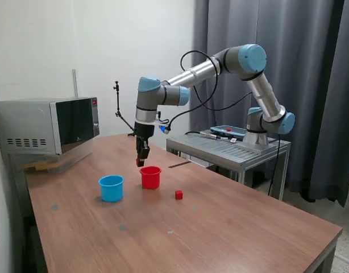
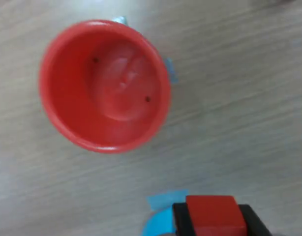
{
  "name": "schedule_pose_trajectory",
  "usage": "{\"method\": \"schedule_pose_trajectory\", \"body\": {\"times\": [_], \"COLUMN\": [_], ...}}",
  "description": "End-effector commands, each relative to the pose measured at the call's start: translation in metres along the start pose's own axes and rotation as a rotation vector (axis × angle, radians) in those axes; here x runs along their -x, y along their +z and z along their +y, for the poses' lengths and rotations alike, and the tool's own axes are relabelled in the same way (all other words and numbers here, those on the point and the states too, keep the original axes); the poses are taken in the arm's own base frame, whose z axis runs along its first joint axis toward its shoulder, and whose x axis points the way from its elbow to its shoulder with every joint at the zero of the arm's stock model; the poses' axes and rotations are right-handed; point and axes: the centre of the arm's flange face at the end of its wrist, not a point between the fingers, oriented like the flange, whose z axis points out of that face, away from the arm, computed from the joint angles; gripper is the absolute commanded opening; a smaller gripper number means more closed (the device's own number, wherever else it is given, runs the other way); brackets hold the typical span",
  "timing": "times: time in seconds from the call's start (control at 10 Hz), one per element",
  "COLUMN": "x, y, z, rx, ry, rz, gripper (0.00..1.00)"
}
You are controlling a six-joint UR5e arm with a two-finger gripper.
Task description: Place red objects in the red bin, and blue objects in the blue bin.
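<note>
Bright even light; wrist view blurred.

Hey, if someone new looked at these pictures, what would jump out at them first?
Probably the tool, hanging just above the red cup with a small red cube pinched between its fingers. The wrist view looks straight into that cup, which is empty. Another red cube lies on the table toward the exterior view's right, and a light blue cup stands to the left.

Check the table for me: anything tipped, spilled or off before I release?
Nothing stands out. The red cup and blue cup stand upright, the gripper holds a red cube, another red cube sits on the table.
</note>
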Motion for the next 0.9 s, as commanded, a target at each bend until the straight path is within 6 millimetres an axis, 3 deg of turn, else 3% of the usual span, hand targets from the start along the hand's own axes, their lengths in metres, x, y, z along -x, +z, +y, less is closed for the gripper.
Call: {"method": "schedule_pose_trajectory", "body": {"times": [0.0,0.4,0.8], "x": [0.018,0.045,0.051], "y": [-0.001,-0.008,-0.013], "z": [-0.007,-0.040,-0.067], "rx": [-0.018,-0.065,-0.091], "ry": [0.043,0.103,0.134], "rz": [-0.021,-0.033,-0.035], "gripper": [0.00,0.00,0.00]}}
